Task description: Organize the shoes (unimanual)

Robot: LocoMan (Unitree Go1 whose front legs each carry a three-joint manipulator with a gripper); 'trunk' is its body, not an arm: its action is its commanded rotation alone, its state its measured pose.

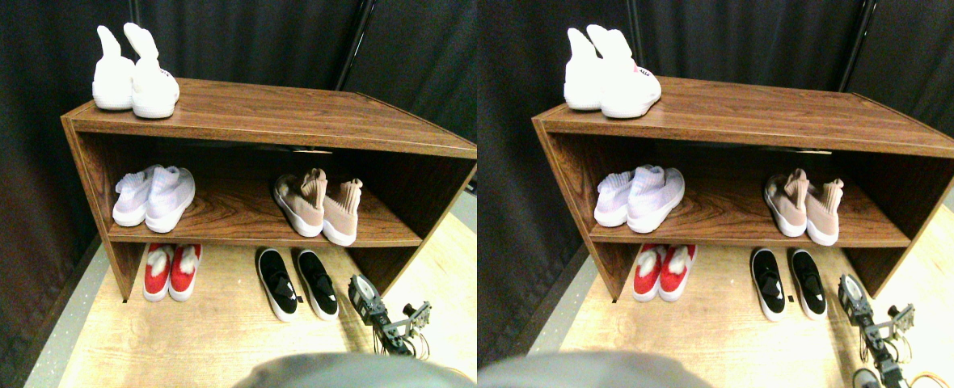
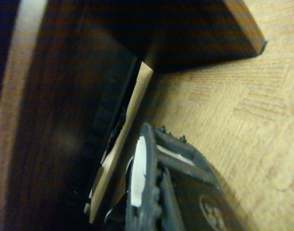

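My right manipulator (image 1: 388,317) is a stack of dark grey and black metal blocks with a pointed gripper with pale finger pads at its upper end, silvery brackets dotted with small screws, and thin cables looping off its lower part. Up close, my jaw frame (image 2: 161,192) is dark, open and ribbed, with small studs along its edge and a white strip set beside it.
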